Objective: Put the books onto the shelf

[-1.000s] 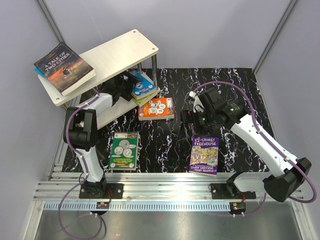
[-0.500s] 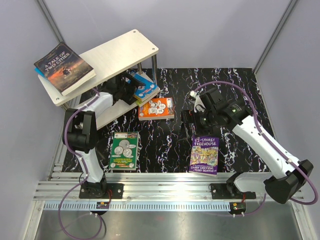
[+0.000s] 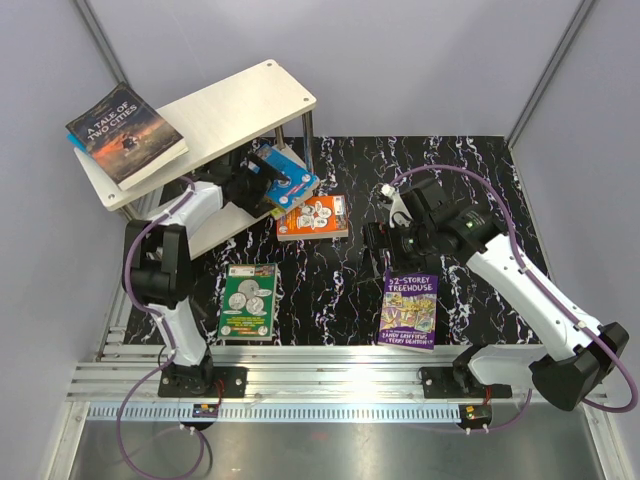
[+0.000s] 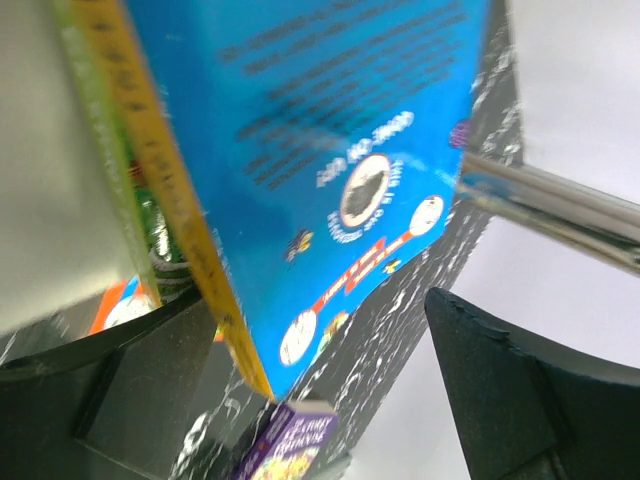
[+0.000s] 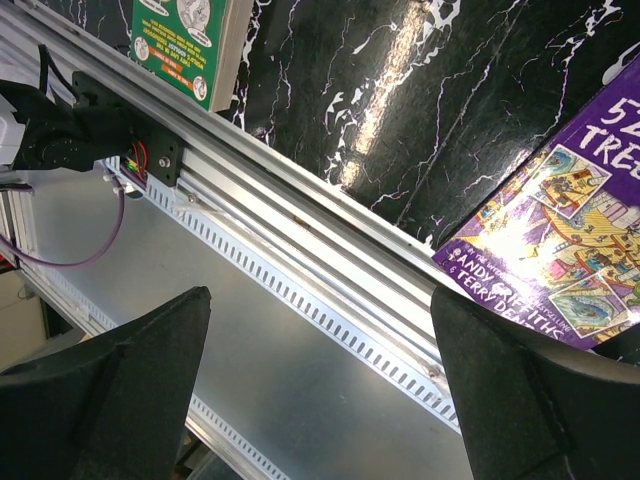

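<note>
2 pincers gape: left pincer (image 4: 318, 300) astride the blue book (image 4: 330, 130), right pincer (image 5: 320, 295) near the purple book (image 3: 409, 308).

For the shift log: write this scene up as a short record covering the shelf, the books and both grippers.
shelf: two tiers, far left of table
top tier: A Tale of Two Cities at the left end
lower tier: blue book, tilted, at the right end
flat on table: orange book, green book, purple book
left gripper: open, fingers either side of the blue book
right gripper: open, empty, by the purple book

Bright books (image 3: 408, 310) on and beside pale shelf (image 3: 230, 105)
</note>
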